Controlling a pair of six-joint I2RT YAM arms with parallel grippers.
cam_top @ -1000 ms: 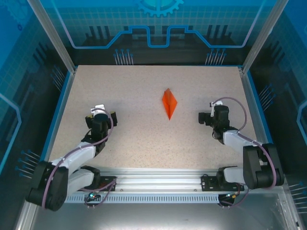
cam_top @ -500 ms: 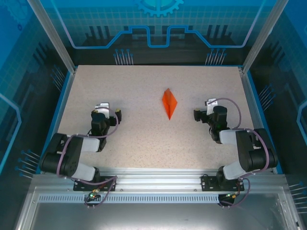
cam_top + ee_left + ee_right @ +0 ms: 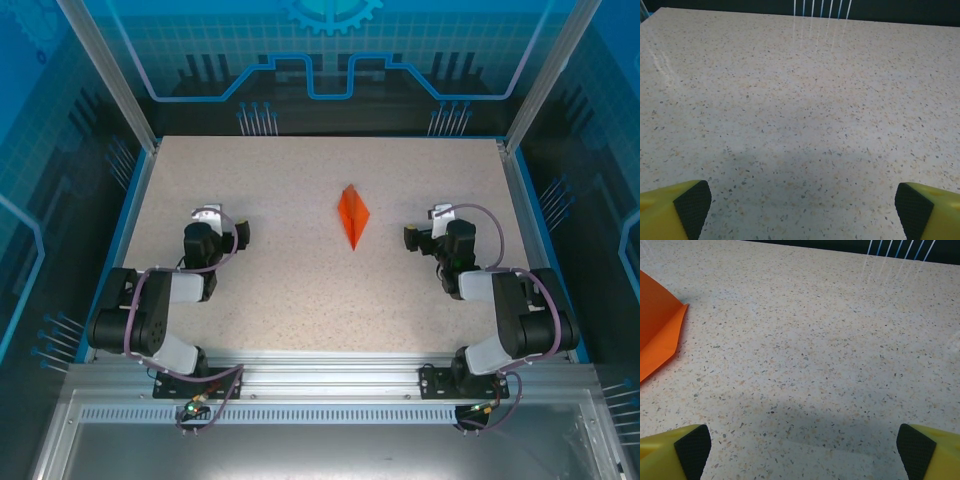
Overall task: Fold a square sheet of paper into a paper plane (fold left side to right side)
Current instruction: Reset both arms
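Though apart, plane [image 3: 353, 217] near right gripper [image 3: 800, 452]

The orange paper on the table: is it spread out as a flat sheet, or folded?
Folded. From above, the paper plane is a narrow, pointed kite shape with a crease along its length, lying on the table.

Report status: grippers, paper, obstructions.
Left gripper open, empty. Right gripper open, empty. Plane on table between them, touched by neither. Nothing in the way.

paper plane [image 3: 657, 335] cropped at left edge, mostly unseen
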